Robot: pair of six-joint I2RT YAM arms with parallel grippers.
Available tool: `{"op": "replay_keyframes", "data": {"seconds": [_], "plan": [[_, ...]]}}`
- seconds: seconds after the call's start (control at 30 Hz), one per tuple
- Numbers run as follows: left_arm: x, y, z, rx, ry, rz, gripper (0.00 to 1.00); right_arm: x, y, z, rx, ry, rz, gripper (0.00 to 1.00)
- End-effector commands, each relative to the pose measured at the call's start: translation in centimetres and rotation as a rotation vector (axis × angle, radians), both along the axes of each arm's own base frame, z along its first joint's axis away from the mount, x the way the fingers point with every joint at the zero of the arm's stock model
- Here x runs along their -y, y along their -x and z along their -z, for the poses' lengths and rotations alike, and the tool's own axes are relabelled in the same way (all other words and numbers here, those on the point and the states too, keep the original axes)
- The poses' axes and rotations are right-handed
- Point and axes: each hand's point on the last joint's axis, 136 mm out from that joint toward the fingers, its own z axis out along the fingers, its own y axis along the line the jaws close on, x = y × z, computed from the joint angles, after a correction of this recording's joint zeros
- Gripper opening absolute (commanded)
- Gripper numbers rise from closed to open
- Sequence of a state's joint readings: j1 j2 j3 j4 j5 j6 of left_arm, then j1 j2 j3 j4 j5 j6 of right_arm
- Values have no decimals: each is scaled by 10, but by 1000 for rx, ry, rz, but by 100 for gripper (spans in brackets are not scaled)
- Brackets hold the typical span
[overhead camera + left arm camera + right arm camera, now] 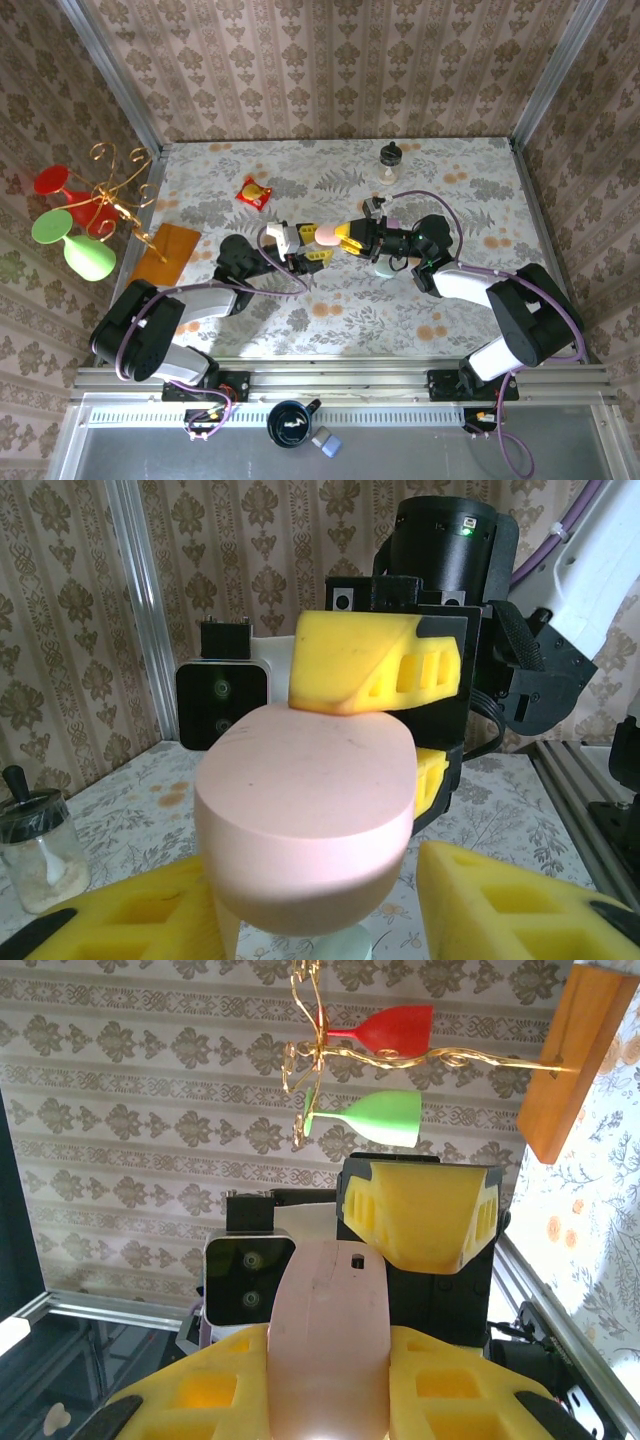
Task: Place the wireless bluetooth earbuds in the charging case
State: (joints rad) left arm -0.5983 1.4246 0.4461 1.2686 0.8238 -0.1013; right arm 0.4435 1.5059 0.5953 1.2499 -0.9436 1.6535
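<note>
Case (pixel 305 815), pale pink, smooth, pebble-shaped, with one small dark notch (pixel 357 1258).

cases: 2 were seen, pink case (pixel 327 236) at the centre of the desk (pixel 330 320), pale green case (pixel 385 268) at its 4 o'clock | jar (pixel 390 160): 1, stood at 1 o'clock | snack packet (pixel 253 193): 1, lay at 10 o'clock | goblets: 2, red goblet (pixel 52 181) and green goblet (pixel 89 257), were at 9 o'clock | mug (pixel 290 423): 1, at 6 o'clock
</note>
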Motion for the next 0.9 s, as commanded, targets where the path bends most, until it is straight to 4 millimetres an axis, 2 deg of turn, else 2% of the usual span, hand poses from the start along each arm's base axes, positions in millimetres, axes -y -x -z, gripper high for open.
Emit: {"op": "replay_keyframes", "data": {"seconds": [0.0, 0.3, 0.43, 0.7, 0.87], "plan": [[0, 4, -19, 39, 38, 30, 46, -2, 5, -3, 51, -7, -20, 0], [0, -1, -18, 31, 41, 0, 44, -3, 5, 2, 45, 8, -23, 0], [-1, -3, -19, 35, 43, -10, 48, -2, 5, 3, 45, 13, -19, 0], [0, -3, -18, 31, 41, -9, 46, -2, 6, 4, 44, 22, -20, 0], [0, -1, -20, 38, 44, -1, 50, -2, 6, 6, 42, 31, -18, 0]]}}
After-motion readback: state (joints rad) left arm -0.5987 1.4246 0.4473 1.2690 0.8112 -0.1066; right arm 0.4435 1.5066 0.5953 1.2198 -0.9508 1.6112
